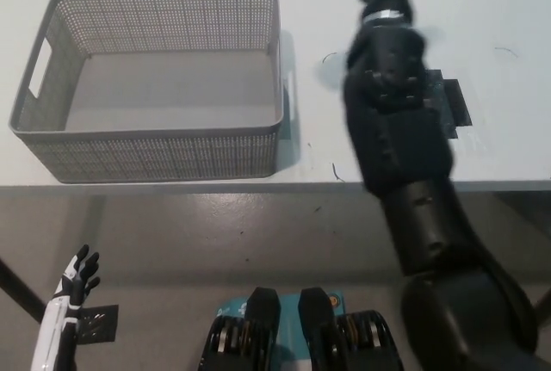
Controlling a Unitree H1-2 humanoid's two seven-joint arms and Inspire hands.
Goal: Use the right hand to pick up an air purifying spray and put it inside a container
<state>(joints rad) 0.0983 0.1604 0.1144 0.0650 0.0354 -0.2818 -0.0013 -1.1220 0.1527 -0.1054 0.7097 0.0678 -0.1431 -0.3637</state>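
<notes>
One grey basket [155, 156] sits on the white table [499, 9], toward the robot's left. It is rectangular, of plastic, with walls pierced in a fine mesh pattern, a smooth rolled rim and rounded corners. A slot handle is cut into its left end wall and another shows on the right end. Its floor is plain and smooth, with nothing lying in it.

Just beside the basket's right end, the black right arm [396, 130] reaches up across the table and runs off the top edge of the picture. Its shells are matte and rounded, built in bulky segments, with a thin silver ring at the wrist near the top. The right hand lies beyond the frame, so whether it is clenched or released cannot be told. The spray is not to be seen anywhere in the picture.

Partly hidden under the arm is a dark square mat [449, 106] lying flat on the table, with a faint woven or gridded surface and notched corners. A few thin dark scratches or threads mark the tabletop near it.

Below the table edge is a glossy grey floor. The white left hand [76, 276] hangs low at the lower left, well apart from the table, fingers spread and grasping nothing.
</notes>
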